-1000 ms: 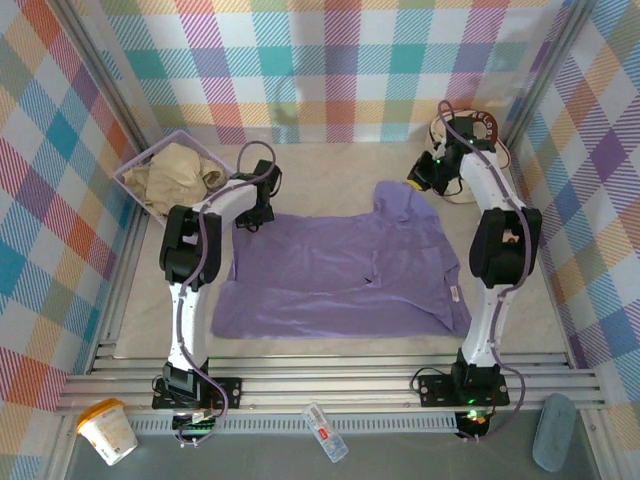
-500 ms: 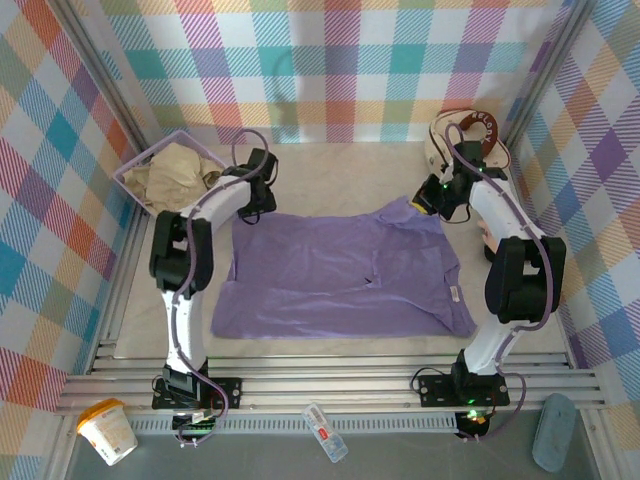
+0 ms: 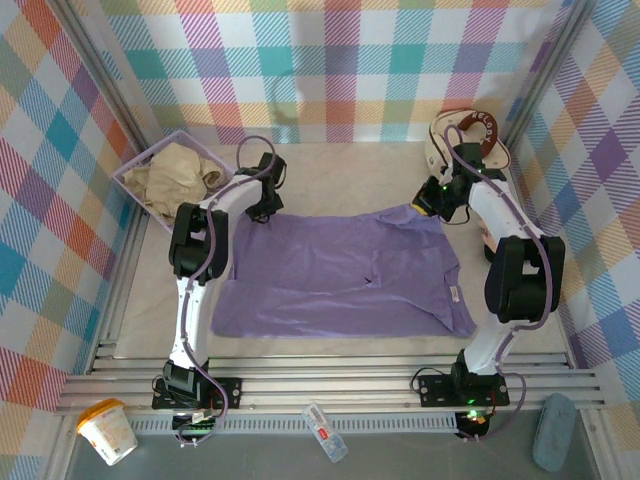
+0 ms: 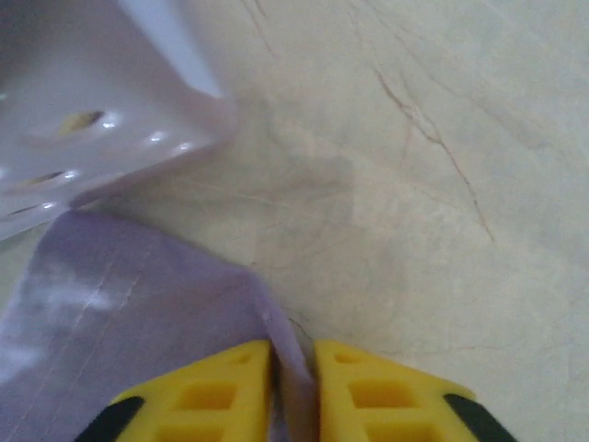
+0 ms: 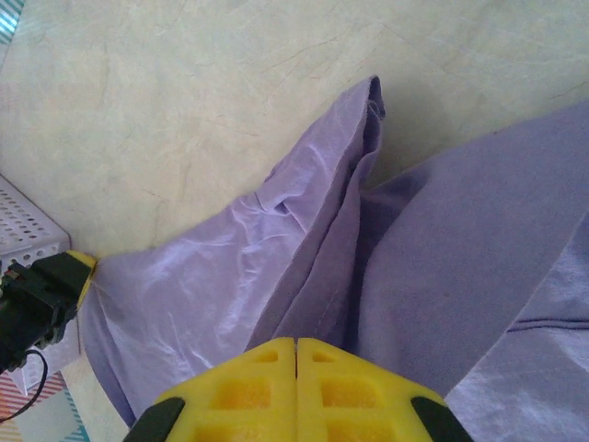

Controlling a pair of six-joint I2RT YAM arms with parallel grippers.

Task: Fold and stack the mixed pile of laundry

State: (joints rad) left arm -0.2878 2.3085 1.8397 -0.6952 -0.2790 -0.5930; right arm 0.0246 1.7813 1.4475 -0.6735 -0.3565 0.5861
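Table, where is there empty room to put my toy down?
Bare table lies between the basket and the round case, beyond the purple T-shirt. A thin strip runs along its near hem. Crowded at the shirt's far corners, where the left gripper and right gripper pinch it.

Garments: 2. Lavender T-shirt (image 3: 345, 275): 1. Beige garment (image 3: 175, 170): 1.
Perforated basket (image 3: 149, 154): 1.
Round case (image 3: 478, 128): 1.
Tools: 2, left tool (image 4: 293, 354), right tool (image 5: 295, 345).
Paper cup (image 3: 108, 430): 1.
Small bottle (image 3: 326, 432): 1.
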